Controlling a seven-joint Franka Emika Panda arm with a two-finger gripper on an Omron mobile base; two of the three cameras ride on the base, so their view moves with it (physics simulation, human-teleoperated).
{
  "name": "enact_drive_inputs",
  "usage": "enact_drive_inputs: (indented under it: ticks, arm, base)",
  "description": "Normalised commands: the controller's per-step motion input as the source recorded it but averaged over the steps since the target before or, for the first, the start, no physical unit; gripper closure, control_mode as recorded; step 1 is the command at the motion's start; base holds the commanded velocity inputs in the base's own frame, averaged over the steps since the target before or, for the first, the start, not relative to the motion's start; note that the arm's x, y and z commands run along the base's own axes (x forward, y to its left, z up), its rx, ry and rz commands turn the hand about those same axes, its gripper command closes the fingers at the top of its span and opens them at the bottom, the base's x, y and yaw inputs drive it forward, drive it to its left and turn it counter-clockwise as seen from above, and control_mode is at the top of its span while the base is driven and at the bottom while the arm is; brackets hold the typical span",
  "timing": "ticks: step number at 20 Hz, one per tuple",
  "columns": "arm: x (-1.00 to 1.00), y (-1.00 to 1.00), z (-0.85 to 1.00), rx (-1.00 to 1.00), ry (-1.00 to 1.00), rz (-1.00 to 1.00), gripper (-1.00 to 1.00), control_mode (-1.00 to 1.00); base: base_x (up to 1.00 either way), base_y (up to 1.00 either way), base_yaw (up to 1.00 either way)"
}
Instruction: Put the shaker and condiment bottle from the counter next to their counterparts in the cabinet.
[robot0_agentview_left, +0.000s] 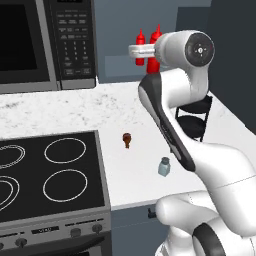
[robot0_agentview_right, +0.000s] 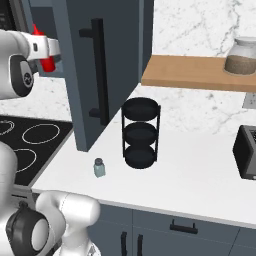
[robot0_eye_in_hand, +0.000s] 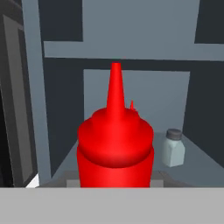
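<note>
In the left base view the white arm rises from the lower right and reaches back toward the cabinet (robot0_agentview_left: 120, 65) recess. Two red bottles stand there at the hand: the condiment bottle (robot0_agentview_left: 155, 42), nearer the wrist, and a matching red bottle (robot0_agentview_left: 140, 42) just to its left. The hand itself is in plain view. On the marble surface (robot0_agentview_left: 65, 112) the shaker (robot0_agentview_left: 164, 166) stands upright near the front edge, well apart from the cabinet. A small brown knobbed piece (robot0_agentview_left: 127, 140) stands between it and the stovetop (robot0_agentview_left: 47, 175). A microwave (robot0_agentview_left: 47, 42) hangs at the upper left.

In the right base view the shaker (robot0_agentview_right: 99, 168) stands on the surface just left of a black three-tier rack (robot0_agentview_right: 140, 132), in front of the open cabinet door (robot0_agentview_right: 100, 70). The condiment bottle (robot0_agentview_right: 44, 47) shows as a patch of red beside the wrist at the upper left. A wooden shelf (robot0_agentview_right: 195, 72) carries a glass jar (robot0_agentview_right: 241, 55).

In the hand view the condiment bottle (robot0_eye_in_hand: 115, 148) sits close and upright, its base low between the jaws, which are partly closed around its body. Behind its shoulder peeks the tip of the other red bottle (robot0_eye_in_hand: 132, 105). A second shaker (robot0_eye_in_hand: 173, 148) stands on the cabinet shelf (robot0_eye_in_hand: 199, 157) to the right, apart from the held bottle.
</note>
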Motion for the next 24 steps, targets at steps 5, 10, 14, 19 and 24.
enact_drive_inputs:
  ticks: [5,10,14,19,24]
  arm:
    - [0.21,-0.01,-0.15,0.00,-0.02,0.07,1.00,-1.00]
    - [0.20,0.00,-0.03,0.00,-0.05,0.04,1.00,-1.00]
    - [0.27,0.00,-0.07,0.00,0.00,0.00,1.00,-1.00]
    - [0.30,0.00,-0.01,0.00,0.00,0.00,1.00,-1.00]
    - [0.23,0.00,-0.01,0.00,0.00,0.00,1.00,-1.00]
  base:
    - [0.00,0.00,0.00]
    - [0.00,0.00,0.00]
    - [0.00,0.00,0.00]
    - [0.00,0.00,0.00]
    - [0.00,0.00,0.00]
